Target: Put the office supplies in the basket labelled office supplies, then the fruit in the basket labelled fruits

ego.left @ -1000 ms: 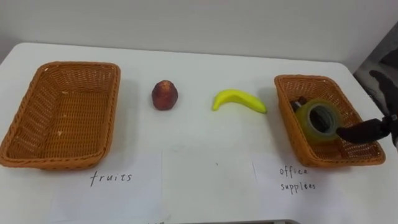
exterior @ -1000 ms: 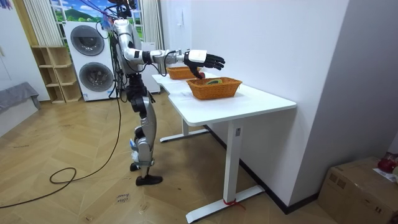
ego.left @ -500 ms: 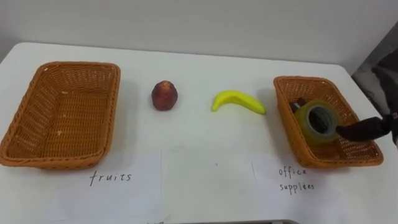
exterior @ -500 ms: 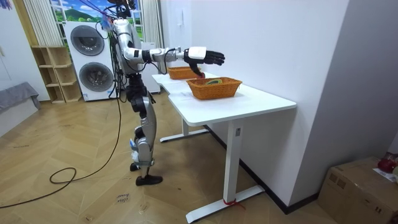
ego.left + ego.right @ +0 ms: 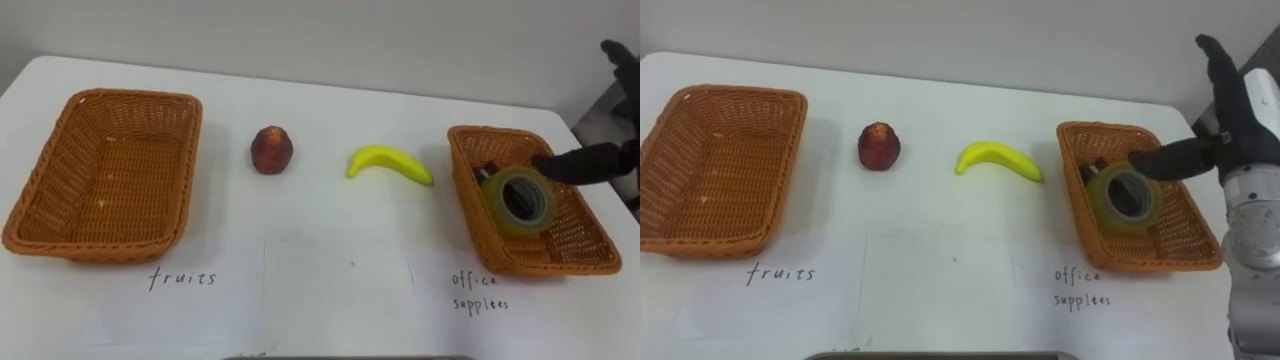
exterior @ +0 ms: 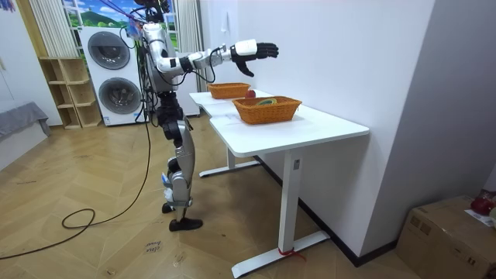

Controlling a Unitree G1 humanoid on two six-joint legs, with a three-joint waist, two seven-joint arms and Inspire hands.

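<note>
The white counter (image 5: 940, 215) carries two wicker baskets, one at each end. The left basket (image 5: 715, 243) is empty, and a paper label (image 5: 780, 272) with handwriting lies just in front of it. The right basket (image 5: 1150, 260) has its own handwritten label (image 5: 1080, 284) in front and holds a roll of yellowish clear tape (image 5: 1123, 196), which leans tilted against the inside of the basket. A small dark item (image 5: 1096, 168) sits just behind the roll, too hidden to identify.

Between the baskets, two pieces of fruit lie on the bare counter, apart from each other. A reddish peach (image 5: 879, 146) is nearer the left basket, and a yellow banana (image 5: 998, 158) lies curved just beside the right basket's left wall without touching it.

The right robot hand (image 5: 1240, 115) hovers above the far right side of the right basket. It is open, with the fingers straight and pointing up and away and the dark thumb reaching out over the basket's rim towards the tape. It holds nothing and is clear of the roll.

In the room view the robot stands upright at the counter, in front of two stacked washing machines (image 6: 116, 74). Its right arm is stretched out level, with the hand well above the baskets.
</note>
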